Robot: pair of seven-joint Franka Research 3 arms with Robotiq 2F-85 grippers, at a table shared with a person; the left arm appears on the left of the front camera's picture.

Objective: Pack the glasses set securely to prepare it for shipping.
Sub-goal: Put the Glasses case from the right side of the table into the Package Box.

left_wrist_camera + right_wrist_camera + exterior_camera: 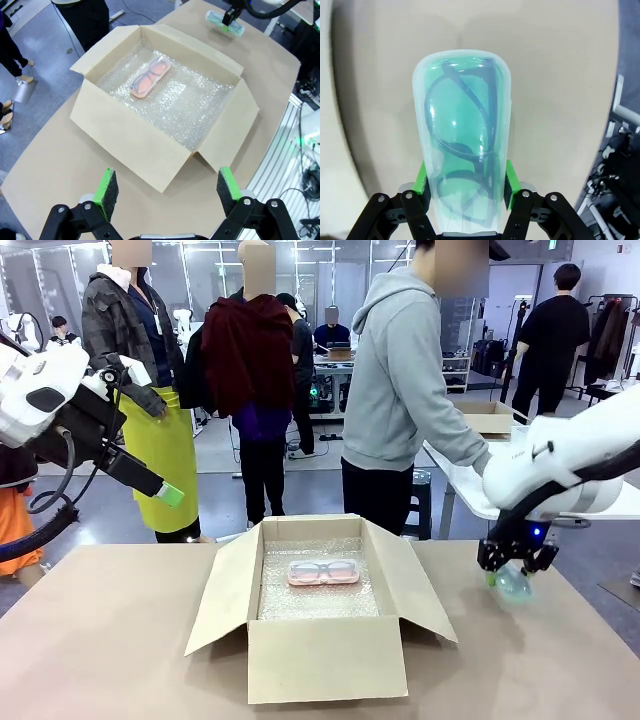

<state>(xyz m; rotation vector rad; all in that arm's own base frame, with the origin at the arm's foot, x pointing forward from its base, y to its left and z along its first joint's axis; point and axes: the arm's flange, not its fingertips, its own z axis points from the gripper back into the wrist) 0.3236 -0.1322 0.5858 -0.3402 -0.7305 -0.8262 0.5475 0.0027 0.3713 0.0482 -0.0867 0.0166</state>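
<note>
At the front view's right, the right tool (515, 558) was clamped on the mint green case (512, 582), which it partly hid. The pink case (323, 572) lay inside the central box (325, 660). The left tool (165, 187) gaped wide, empty.

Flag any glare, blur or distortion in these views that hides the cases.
Right wrist view: small highlights on the mint green case, spectacles readable; wide-angle bows the table edge. Left wrist view: bubble wrap glints, pink case sharp. Front view: mint green case small, partly behind the right gripper.
</note>
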